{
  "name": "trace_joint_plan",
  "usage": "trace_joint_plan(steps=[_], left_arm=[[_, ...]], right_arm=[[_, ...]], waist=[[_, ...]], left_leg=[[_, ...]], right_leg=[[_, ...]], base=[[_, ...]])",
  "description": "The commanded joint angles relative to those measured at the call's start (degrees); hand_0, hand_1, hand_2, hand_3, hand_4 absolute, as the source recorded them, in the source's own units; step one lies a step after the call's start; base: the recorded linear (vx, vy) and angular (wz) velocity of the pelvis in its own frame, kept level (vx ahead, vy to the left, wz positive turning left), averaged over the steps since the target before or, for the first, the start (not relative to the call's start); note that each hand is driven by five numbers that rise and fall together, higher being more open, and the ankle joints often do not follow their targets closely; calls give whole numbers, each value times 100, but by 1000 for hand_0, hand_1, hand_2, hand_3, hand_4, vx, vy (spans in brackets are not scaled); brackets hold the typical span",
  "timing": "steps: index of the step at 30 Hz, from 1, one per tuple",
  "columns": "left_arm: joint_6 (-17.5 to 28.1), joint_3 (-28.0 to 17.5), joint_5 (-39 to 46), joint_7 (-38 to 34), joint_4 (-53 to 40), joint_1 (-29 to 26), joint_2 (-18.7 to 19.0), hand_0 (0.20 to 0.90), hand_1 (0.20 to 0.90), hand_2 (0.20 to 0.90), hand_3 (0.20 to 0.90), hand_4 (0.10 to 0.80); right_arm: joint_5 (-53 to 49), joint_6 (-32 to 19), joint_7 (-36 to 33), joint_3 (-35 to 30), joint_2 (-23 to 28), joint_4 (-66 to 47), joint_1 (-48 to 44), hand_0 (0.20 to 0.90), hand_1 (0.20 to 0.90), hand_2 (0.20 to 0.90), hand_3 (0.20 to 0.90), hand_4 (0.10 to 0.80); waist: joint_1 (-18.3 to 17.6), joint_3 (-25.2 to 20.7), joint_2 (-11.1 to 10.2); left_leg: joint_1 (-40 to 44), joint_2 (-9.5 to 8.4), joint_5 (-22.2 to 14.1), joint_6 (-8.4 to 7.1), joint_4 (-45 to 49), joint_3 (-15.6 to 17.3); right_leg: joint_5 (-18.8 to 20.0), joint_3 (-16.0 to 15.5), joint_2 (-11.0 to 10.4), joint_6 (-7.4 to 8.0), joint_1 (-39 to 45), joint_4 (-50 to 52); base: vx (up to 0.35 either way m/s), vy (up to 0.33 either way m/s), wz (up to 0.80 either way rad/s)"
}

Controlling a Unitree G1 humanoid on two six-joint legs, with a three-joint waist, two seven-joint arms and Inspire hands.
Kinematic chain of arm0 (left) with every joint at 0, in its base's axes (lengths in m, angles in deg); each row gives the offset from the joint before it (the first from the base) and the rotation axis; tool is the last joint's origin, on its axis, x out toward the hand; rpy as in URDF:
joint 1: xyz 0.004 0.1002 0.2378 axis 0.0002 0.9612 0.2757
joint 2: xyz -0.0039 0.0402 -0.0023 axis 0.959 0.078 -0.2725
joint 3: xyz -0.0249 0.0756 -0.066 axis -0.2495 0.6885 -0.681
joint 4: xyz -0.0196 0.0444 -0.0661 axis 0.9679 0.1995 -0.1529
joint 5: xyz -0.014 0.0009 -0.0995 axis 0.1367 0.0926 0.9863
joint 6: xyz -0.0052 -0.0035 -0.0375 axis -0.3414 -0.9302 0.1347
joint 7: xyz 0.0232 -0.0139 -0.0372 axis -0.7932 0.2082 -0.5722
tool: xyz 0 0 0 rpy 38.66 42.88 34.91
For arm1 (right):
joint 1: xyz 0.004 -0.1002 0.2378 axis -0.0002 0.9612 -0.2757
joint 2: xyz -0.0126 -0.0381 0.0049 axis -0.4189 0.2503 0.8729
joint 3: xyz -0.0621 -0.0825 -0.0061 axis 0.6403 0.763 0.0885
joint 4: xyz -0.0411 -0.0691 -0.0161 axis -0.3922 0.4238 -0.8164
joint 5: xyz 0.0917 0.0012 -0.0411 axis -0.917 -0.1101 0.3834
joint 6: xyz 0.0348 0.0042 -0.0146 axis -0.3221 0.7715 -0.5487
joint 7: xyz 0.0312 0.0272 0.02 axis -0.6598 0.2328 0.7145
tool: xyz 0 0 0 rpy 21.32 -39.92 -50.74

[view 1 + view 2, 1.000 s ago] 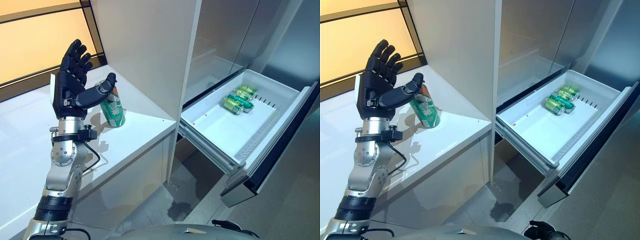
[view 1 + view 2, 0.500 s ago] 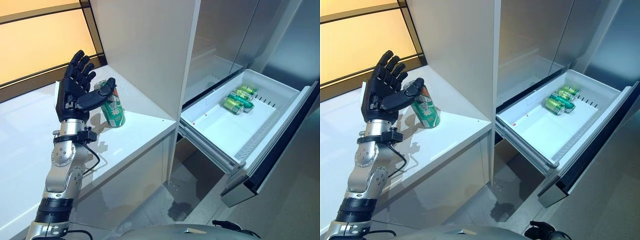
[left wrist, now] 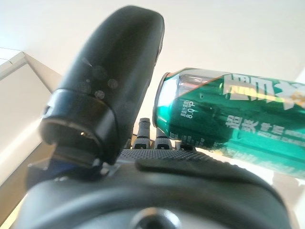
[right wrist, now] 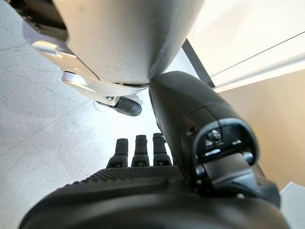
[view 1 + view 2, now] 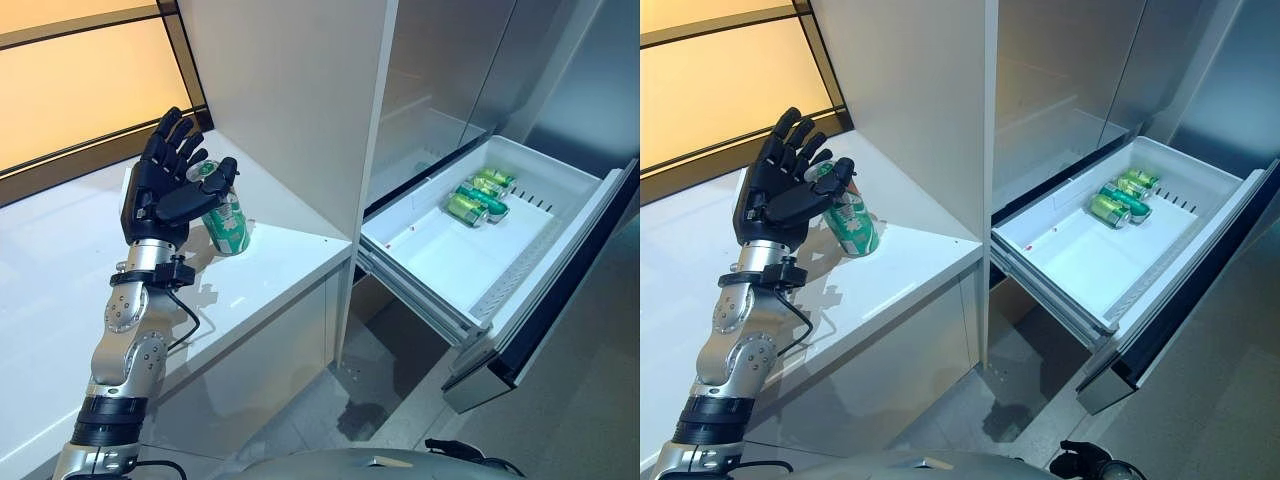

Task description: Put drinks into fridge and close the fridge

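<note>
A green can (image 5: 229, 226) stands upright on the white counter (image 5: 270, 262), near the tall white cabinet panel. My left hand (image 5: 158, 192) is open, fingers straight and spread, right beside the can on its left, with the thumb reaching across the can's upper part. In the left wrist view the can (image 3: 228, 114) lies just past the palm, next to the thumb (image 3: 114, 71). The fridge drawer (image 5: 430, 262) is pulled out at the right, with green cans (image 5: 478, 196) lying at its far end. My right hand (image 4: 157, 191) hangs over the floor, fingers relaxed.
The white cabinet panel (image 5: 290, 90) stands between the counter and the fridge. The drawer's dark front (image 5: 560, 300) juts out toward the lower right. Grey fridge doors (image 5: 460, 60) are above the drawer. Grey floor (image 5: 340, 400) lies below.
My left hand has moved lower and closer to the can; its fingers now stand right beside the can's top. The can and the drawer have not moved.
</note>
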Motion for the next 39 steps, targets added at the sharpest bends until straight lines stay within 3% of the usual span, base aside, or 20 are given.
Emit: trace_joint_plan(steps=[1,17,32,33,34,35,36,39], left_arm=[[294,-368,-59,212,-279,-452,205,900,900,900,900,800],[-278,-276,-169,308,63,-299,262,900,900,900,900,800],[-225,-277,2,344,160,-279,236,900,900,900,900,800],[-169,-285,18,334,144,-287,219,745,745,745,719,619],[-93,-286,29,306,124,-295,211,674,674,674,636,536],[-32,-283,49,278,110,-305,202,462,462,462,389,289],[31,-308,67,265,87,-308,186,309,309,309,211,111],[190,-352,75,247,20,-313,128,300,300,300,200,100]], right_arm=[[53,-11,162,63,-143,-50,-117,900,900,900,900,800],[94,126,166,2,-106,-147,-134,900,900,900,900,800],[108,234,176,1,-83,-248,-136,900,900,900,900,800],[110,221,182,0,-85,-234,-133,900,900,900,900,800],[105,217,178,5,-88,-227,-133,900,900,900,900,800],[97,218,174,11,-89,-223,-134,900,900,900,900,800],[103,207,182,5,-89,-211,-130,900,900,900,900,800],[95,199,173,19,-108,-206,-122,900,900,900,900,800]], waist=[[-14,-69,-49],[-17,-38,-17],[-30,-19,-11],[-30,-21,-15],[-30,-21,-17],[-30,-22,-19],[-33,-25,-22],[-27,-28,-35]], left_leg=[[-92,-116,-538,-43,24,-82],[-90,-116,-509,-39,24,-56],[-76,-115,-501,-35,24,-42],[-75,-114,-502,-36,24,-43],[-74,-114,-504,-36,24,-45],[-72,-113,-503,-40,24,-43],[-68,-114,-509,-40,24,-45],[-69,-117,-511,-37,24,-56]], right_leg=[[-319,-18,-123,413,107,56],[-288,-13,-131,433,99,56],[-282,-8,-133,430,108,56],[-285,-7,-133,430,109,56],[-285,-9,-135,430,110,56],[-282,-13,-137,432,111,56],[-286,-10,-139,432,113,56],[-289,-4,-136,425,114,56]], base=[[0,0,0],[0,0,0],[0,0,0],[0,0,0],[0,0,0],[0,0,0],[0,0,0],[0,0,0]])
